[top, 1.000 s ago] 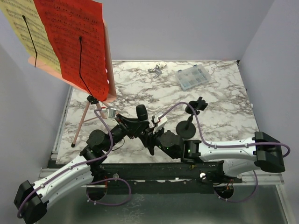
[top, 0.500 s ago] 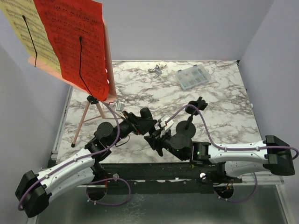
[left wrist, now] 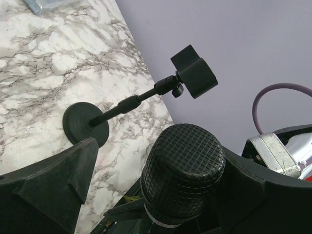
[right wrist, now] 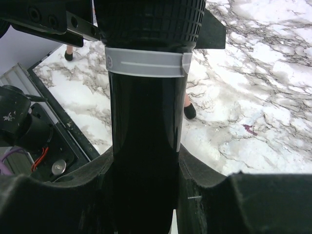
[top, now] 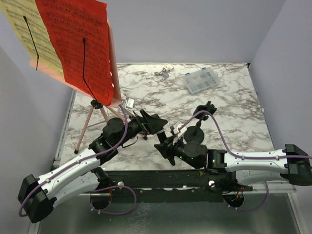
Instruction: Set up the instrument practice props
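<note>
the left wrist view shows the mesh head of the microphone (left wrist: 183, 165) between the left gripper (left wrist: 180, 187), and behind it the microphone stand (left wrist: 122, 105) upright on the marble table (left wrist: 39, 73), its clip empty. the right wrist view shows the smooth body instead, clasped by the right gripper (right wrist: 144, 195), with the left fingers wide open around the head. only the top view shows the music stand (top: 87, 119) with the red page (top: 78, 44) and the yellow page (top: 22, 29), at the far left.
</note>
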You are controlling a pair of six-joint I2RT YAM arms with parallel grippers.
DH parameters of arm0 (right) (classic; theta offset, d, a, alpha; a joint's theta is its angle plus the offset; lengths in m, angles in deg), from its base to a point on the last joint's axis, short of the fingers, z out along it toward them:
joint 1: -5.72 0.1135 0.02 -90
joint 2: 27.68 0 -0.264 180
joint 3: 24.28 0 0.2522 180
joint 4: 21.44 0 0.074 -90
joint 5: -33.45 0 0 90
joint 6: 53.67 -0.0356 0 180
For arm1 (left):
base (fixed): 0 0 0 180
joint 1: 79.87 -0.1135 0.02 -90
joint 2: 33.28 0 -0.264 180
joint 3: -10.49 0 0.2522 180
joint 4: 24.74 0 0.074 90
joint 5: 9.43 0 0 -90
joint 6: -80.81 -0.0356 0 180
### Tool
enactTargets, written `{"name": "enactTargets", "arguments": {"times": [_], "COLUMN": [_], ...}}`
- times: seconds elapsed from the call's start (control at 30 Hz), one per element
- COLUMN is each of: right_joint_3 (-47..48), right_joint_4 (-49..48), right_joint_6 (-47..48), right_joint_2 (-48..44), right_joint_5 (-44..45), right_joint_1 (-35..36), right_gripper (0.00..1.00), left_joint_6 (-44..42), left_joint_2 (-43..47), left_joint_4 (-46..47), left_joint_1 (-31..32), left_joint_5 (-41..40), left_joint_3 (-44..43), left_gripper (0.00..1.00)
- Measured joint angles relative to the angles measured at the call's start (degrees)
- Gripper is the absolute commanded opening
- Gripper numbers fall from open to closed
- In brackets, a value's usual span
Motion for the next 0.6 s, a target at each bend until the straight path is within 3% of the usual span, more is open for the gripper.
{"name": "enactTargets", "arguments": {"times": [0.17, 0.27, 0.37, 0.4, 0.43, 0.6], "right_joint_3": [-0.02, -0.04, 0.22, 0.35, 0.42, 0.59], "right_joint_4": [1.01, 1.40, 2.78, 3.26, 3.45, 7.43], "right_joint_6": [0.00, 0.02, -0.13, -0.35, -0.76, -1.92], "right_joint_2": [-0.55, -0.35, 0.09, 0.11, 0.09, -2.32], "right_joint_5": [-0.20, -0.17, 0.09, 0.33, 0.72, 1.01], "right_joint_1": [-0.02, -0.02, -0.09, -0.15, -0.22, 0.02], "right_gripper": [0.00, 0.04, 0.37, 0.43, 0.54, 0.89], "left_joint_6": [0.37, 0.44, -0.37, -0.85, -1.03, -3.72], "left_joint_2": [-1.03, -2.05, -3.32, -3.85, -4.46, -6.93], "left_joint_4": [-0.11, 0.13, 0.35, 0.37, 0.46, -0.81], "left_joint_1": [0.00, 0.09, 0.15, 0.15, 0.09, -0.28], "left_joint_5": [0.04, 0.42, 1.14, 1.27, 1.31, -0.31], "left_joint_3": [-0.90, -1.75, -2.91, -3.17, -3.50, -4.11], "left_gripper": [0.71, 0.42, 0.14, 0.05, 0.00, 0.00]}}
